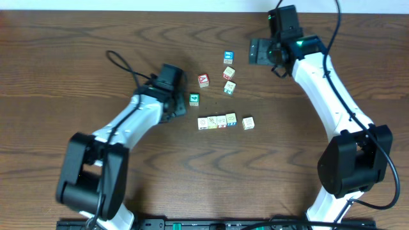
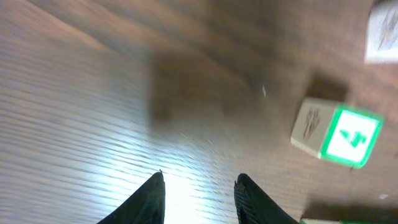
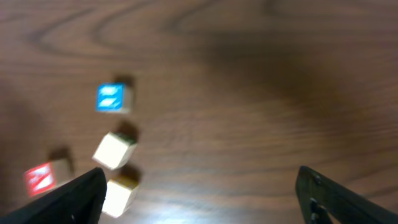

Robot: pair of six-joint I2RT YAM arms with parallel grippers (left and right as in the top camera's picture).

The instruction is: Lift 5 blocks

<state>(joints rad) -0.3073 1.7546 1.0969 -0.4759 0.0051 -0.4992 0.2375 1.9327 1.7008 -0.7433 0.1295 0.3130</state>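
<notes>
A short row of cream blocks (image 1: 217, 121) lies at mid-table, with one more block (image 1: 248, 122) just to its right. Two further cream blocks (image 1: 229, 73) (image 1: 229, 87) lie farther back; the right wrist view has them at lower left (image 3: 114, 150) (image 3: 119, 193). My left gripper (image 1: 180, 105) (image 2: 199, 180) hovers over bare wood left of the green-faced cube (image 1: 194, 99) (image 2: 339, 134), jaws apart with nothing between them. My right gripper (image 1: 254, 51) (image 3: 200, 174) is wide open and empty, right of the blue-faced cube (image 1: 228, 57) (image 3: 111, 98).
A red-faced cube (image 1: 203, 80) (image 3: 42, 177) sits between the green-faced one and the back pair. A blurred pale cube (image 2: 382, 31) shows at the top right of the left wrist view. Both arms' bases stand at the table's near edge.
</notes>
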